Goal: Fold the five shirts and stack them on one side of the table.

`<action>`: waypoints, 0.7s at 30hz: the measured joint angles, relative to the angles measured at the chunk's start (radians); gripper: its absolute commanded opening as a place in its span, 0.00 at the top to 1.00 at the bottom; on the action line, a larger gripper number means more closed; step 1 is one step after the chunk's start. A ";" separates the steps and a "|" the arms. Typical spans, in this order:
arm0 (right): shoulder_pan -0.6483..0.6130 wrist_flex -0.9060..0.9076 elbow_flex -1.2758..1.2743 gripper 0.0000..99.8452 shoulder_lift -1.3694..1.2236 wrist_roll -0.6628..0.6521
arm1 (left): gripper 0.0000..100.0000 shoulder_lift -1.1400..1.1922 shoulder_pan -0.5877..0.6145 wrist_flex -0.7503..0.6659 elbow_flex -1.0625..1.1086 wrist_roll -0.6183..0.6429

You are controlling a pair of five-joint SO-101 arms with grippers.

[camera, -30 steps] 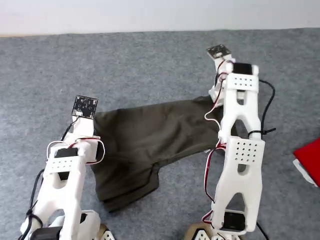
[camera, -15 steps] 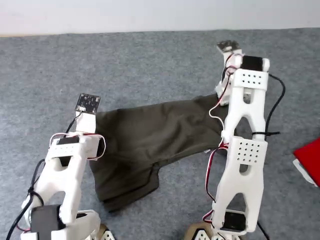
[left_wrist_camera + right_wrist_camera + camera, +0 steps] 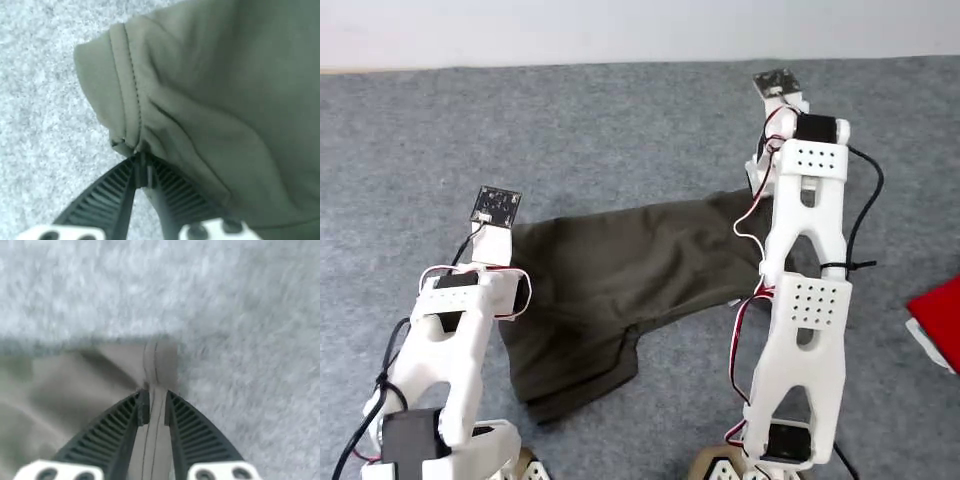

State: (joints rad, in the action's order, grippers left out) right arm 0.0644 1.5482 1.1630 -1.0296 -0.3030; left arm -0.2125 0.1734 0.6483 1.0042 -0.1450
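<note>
Shirt (image 3: 620, 280), dark olive, lies spread on the grey tabletop (image 3: 620, 120), between my two arms. Its long axis runs across from one arm to the other, the right end a little farther from my bases than the left.

My left pincer (image 3: 141, 167) is clenched on a corner of the hem (image 3: 125, 90), at the shirt's left far corner. The stitched edge bunches right at the tips. My right pincer (image 3: 155, 405) is just above a narrow strip of the stitched edge at the right far end, with no cloth pinched between the two ribbed jaws.

Key relation: both pincers are at the far edge, one at each end. From that line the bulk of the cloth lies toward my bases. A loose flap hangs nearest the bases on the left side, so the left half is the deeper one.

Judgement: with the held edge far and the body near, the fold would have to carry that edge toward me over the cloth, both ends level. The left corner has more cloth below it to cover.

Red item (image 3: 938, 312) at the right edge of the tabletop, well apart from the shirt.
</note>
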 measured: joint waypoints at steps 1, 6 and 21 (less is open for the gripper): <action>0.003 -0.017 0.000 0.93 0.000 0.003 | 1.00 0.000 0.000 0.000 0.000 0.000; 0.003 -0.066 0.000 0.93 -0.025 0.008 | 1.00 0.000 0.000 0.000 0.000 0.000; 0.003 -0.051 0.034 0.99 -0.110 0.008 | 1.00 0.000 0.000 0.000 0.000 0.000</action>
State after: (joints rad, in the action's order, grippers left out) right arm 0.0675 1.4975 1.1968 -1.1400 -0.2954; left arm -0.2125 0.1734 0.6483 1.0042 -0.1450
